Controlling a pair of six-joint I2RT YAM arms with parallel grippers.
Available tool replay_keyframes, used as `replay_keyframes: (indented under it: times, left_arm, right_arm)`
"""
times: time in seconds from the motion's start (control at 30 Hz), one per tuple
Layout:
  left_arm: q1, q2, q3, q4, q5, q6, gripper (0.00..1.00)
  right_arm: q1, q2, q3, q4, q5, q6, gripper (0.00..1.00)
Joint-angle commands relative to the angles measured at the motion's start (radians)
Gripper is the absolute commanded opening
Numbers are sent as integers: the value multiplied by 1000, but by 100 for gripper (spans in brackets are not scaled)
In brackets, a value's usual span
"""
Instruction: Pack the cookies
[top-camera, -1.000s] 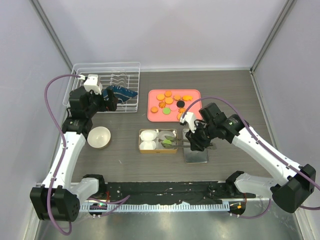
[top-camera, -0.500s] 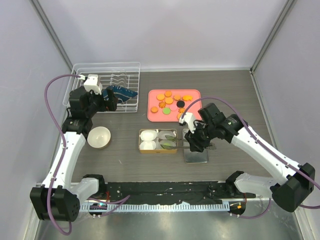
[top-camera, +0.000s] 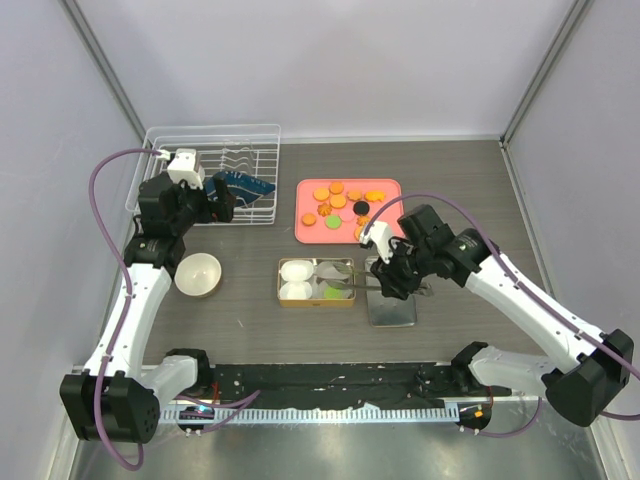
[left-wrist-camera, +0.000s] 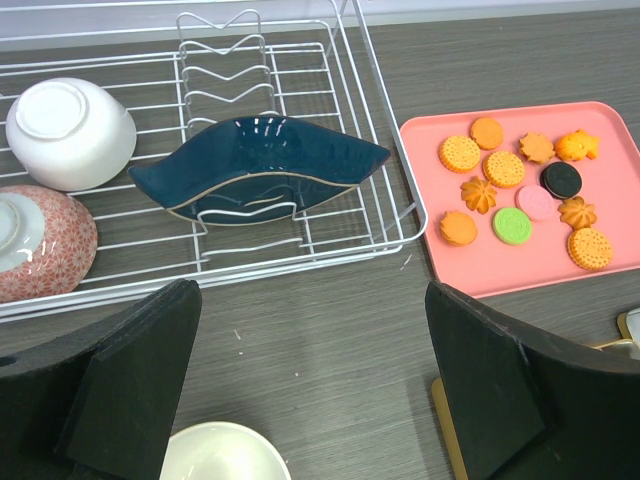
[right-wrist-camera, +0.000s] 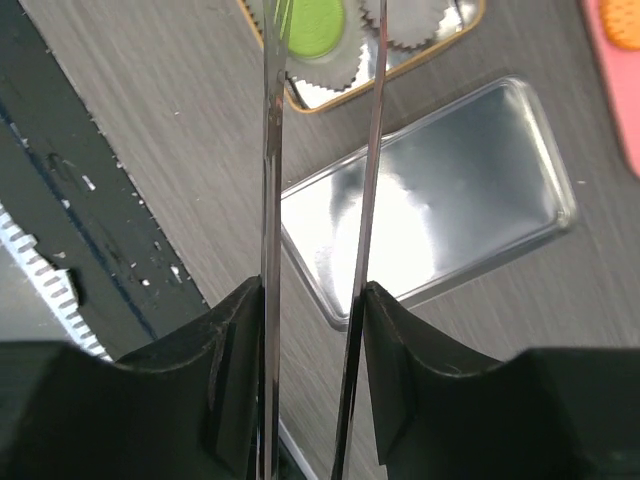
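Note:
Several cookies (top-camera: 340, 203), mostly orange with a green, a black and a pale pink one, lie on a pink tray (top-camera: 388, 188); they also show in the left wrist view (left-wrist-camera: 505, 168). A green cookie (right-wrist-camera: 315, 28) lies in a white paper cup inside the gold tin (top-camera: 283, 281). My right gripper (top-camera: 393, 281) is shut on metal tongs (right-wrist-camera: 270, 150) whose open tips hover at the tin's right end, over the green cookie. My left gripper (left-wrist-camera: 310, 380) is open and empty, above the table beside the dish rack.
The tin's silver lid (top-camera: 392, 306) lies right of the tin, under my right gripper. A wire dish rack (top-camera: 215, 170) at the back left holds a blue dish (left-wrist-camera: 255, 175) and two bowls. A white bowl (top-camera: 198, 274) stands left of the tin.
The tongs held the green cookie over the tin a second ago; it now lies in the paper cup, and the tongs have drawn back a little to the right. The left arm has not moved.

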Motion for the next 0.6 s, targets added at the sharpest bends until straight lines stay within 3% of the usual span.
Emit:
replay_keyframes:
  times: [0.0,0.37,0.57]
  left_arm:
    - [5,-10,0,45,-7,9,100]
    - [5,-22,-3,42,-1,10,100]
    - [5,-24,-4,43,2,10,100]
  right_arm:
    - [7,-39,82,73,105,18,45]
    - [-28,65,131,225,346,81,47]
    - [-137,134,125,288,331,125,48]
